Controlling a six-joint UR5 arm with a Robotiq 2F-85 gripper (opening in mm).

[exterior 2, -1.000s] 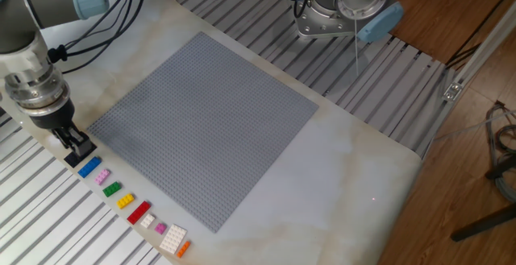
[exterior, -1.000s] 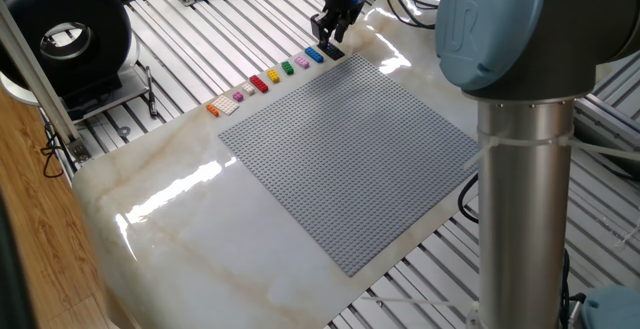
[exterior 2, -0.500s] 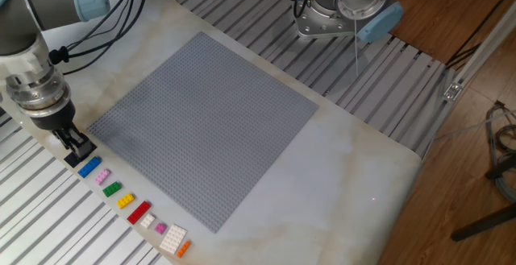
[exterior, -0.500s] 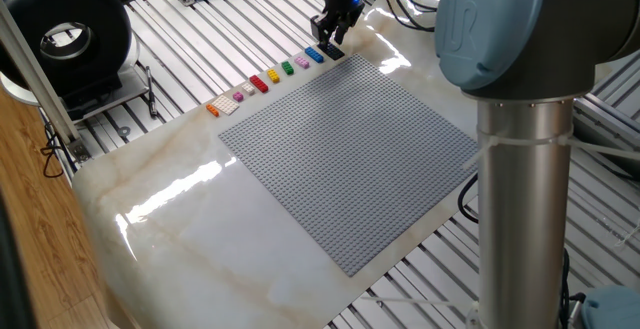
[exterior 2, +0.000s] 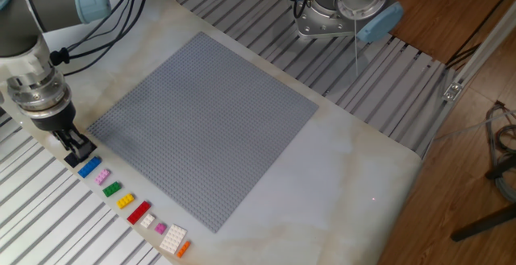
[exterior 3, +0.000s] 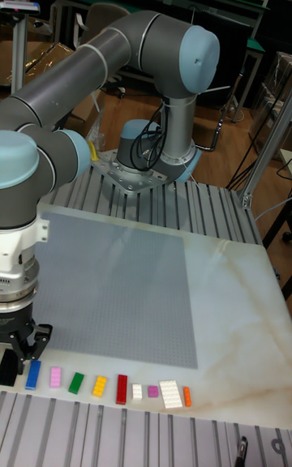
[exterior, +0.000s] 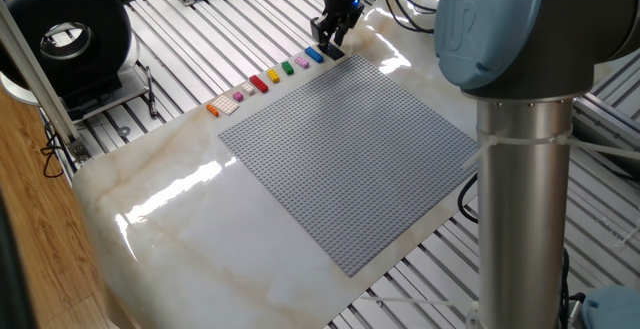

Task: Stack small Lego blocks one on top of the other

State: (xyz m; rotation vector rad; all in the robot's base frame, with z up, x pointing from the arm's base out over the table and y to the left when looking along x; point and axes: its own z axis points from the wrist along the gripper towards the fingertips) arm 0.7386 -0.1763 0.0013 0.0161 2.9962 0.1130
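Grey baseplate (exterior 2: 205, 124) lies on the marble table (exterior 2: 355, 168), with the small bricks (exterior 2: 133, 209) lined up just beside its edge. The gripper (exterior 2: 78, 147) stands at the row's dark end, next to the blue brick (exterior 2: 89, 167); its jaws look about half open, but whether they clamp a brick cannot be told.

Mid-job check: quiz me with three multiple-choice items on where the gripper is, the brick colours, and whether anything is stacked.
1. The gripper is at: A the row's middle; B the row's end by the blue brick; C the opposite end.
2. Beside the blue brick, away from the gripper, lies: A a pink brick; B a red one; C an orange one.
3. The row's visible bricks are: A in a single layer; B stacked in pairs; C one tower.

B: it stands just past the blue brick.
A: pink follows blue.
A: none sits on another.
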